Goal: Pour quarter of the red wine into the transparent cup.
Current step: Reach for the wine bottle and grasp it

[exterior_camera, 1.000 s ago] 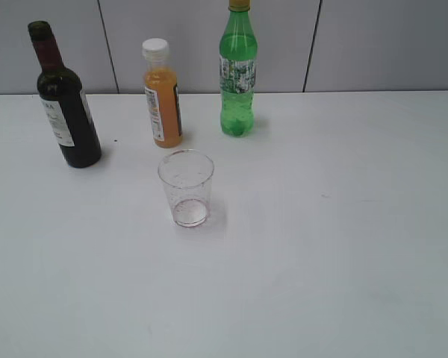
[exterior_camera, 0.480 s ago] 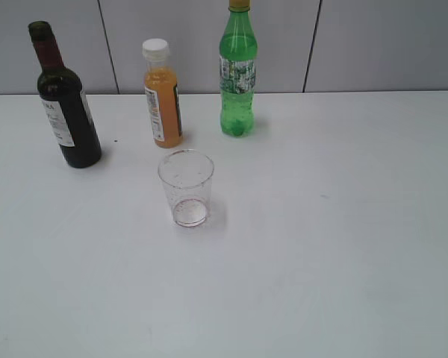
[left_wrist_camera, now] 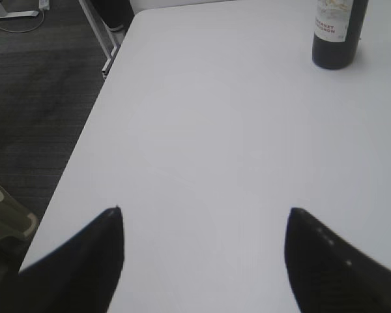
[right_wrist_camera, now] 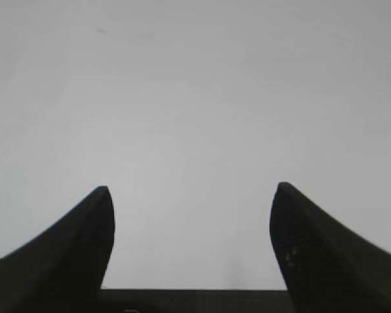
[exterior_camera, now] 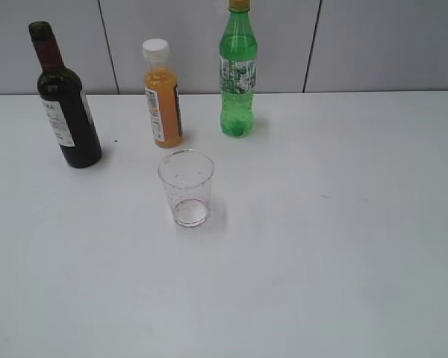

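The upright wine bottle stands at one o'clock from the spread, empty left gripper, nearer than the right gripper, likewise spread; cup mid-table.

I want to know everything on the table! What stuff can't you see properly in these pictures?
- Wine bottle: left wrist view, top edge cuts off its neck and most of its label.
- Green soda bottle: exterior view, top edge cuts off its cap.
- Transparent cup: exterior view, reddish tint at its base; too faint to tell if it is wine.
- Orange juice bottle: label print too small to read.
- Both arms: outside the exterior view; only open jaws show in the wrist views.
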Controlling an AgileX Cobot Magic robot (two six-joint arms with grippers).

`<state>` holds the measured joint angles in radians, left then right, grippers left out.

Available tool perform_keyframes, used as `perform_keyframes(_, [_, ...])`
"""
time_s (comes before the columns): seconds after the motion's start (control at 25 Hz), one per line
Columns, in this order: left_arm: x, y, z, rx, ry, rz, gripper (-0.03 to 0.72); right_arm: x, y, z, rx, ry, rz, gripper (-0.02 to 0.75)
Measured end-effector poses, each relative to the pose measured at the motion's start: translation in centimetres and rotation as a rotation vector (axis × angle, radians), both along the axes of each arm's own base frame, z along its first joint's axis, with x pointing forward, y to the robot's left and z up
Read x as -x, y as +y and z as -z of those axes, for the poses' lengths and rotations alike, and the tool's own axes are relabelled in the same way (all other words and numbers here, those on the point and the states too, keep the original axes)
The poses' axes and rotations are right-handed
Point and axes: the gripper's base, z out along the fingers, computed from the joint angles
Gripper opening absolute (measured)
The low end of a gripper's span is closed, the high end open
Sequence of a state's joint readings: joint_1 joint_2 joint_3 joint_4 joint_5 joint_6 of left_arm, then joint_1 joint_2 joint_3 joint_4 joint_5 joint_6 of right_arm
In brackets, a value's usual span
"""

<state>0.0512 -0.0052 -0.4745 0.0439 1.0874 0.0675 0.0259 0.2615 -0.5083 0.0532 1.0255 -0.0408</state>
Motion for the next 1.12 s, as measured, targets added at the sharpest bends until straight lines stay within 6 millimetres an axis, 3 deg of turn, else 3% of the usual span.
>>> perform_keyframes(0.48, [0.0, 0.0, 0.0, 0.0, 0.0, 0.0, 0.582, 4.0, -0.1, -0.4, -0.007, -0.249, -0.001, 0.592])
perform_keyframes(1.12, [0.0, 0.0, 0.0, 0.0, 0.0, 0.0, 0.582, 4.2, -0.1, -0.3, -0.007, -0.256, -0.002, 0.589])
